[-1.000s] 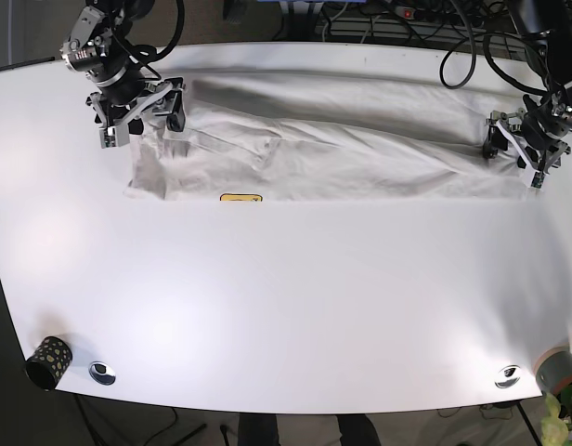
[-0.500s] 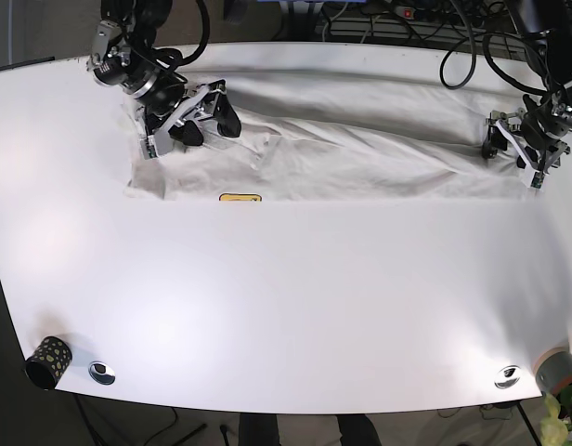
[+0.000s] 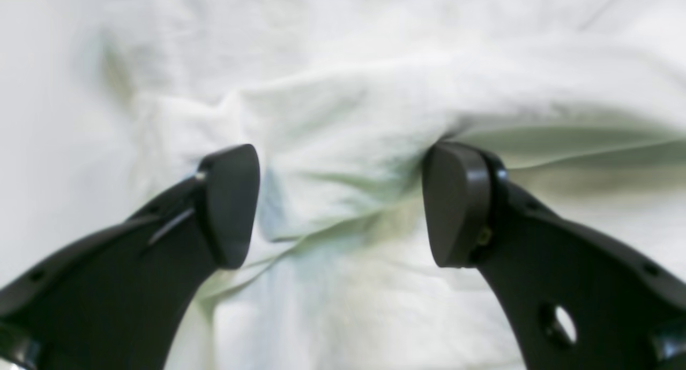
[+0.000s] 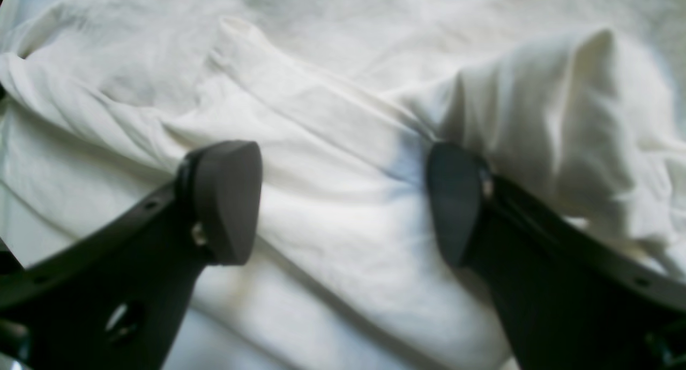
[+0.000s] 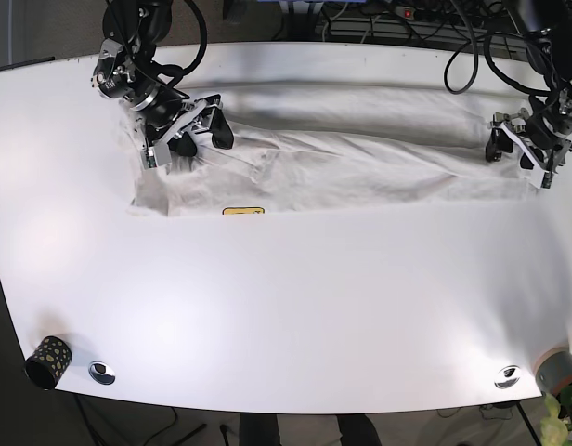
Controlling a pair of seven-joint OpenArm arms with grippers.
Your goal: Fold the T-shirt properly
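The white T-shirt (image 5: 342, 153) lies crumpled in a long band across the back of the table, with a yellow label (image 5: 242, 211) at its near edge. My right gripper (image 5: 188, 130) is at the band's left end. In the right wrist view this gripper (image 4: 340, 204) is open, its fingers (image 4: 225, 198) resting on folds of the shirt (image 4: 332, 118). My left gripper (image 5: 520, 147) is at the band's right end. In the left wrist view it (image 3: 343, 204) is open, with a ridge of cloth (image 3: 343, 145) between the jaws.
A speckled black cup (image 5: 49, 362) and a metal disc (image 5: 102, 373) sit at the near left corner. Another disc (image 5: 507, 376) and a grey roll (image 5: 557, 370) sit at the near right. Cables (image 5: 397, 19) run behind the table's back edge.
My right gripper has moved rightward from the shirt's left corner onto the cloth and settled there. The shirt's near edge and label have shifted slightly toward the front. My left gripper has barely moved.
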